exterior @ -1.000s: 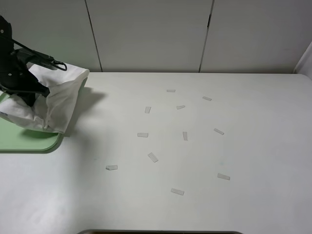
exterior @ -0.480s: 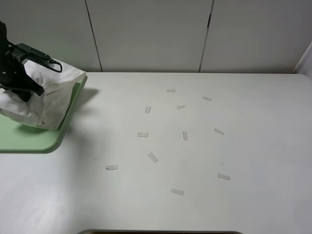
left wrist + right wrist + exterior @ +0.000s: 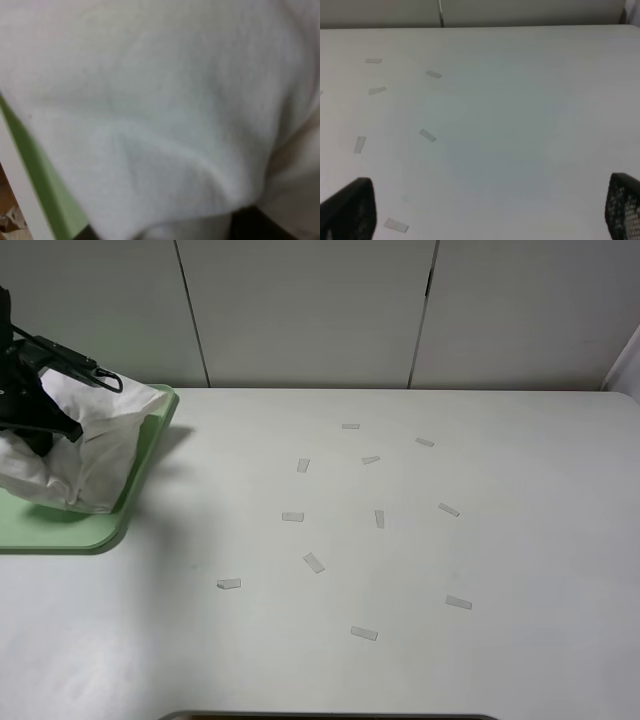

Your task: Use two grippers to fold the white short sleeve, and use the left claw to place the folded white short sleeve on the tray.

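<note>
So at the far left of the overhead frame the left gripper (image 3: 40,425) has its jaws clamped on the bunched-up white short sleeve (image 3: 85,445), which hangs over the pale-green tray (image 3: 75,532) with its lower edge down on it. The right gripper (image 3: 485,212) is wide open over bare table (image 3: 420,560), nothing in it, just small paper scraps (image 3: 314,562) scattered mid-frame.
</note>
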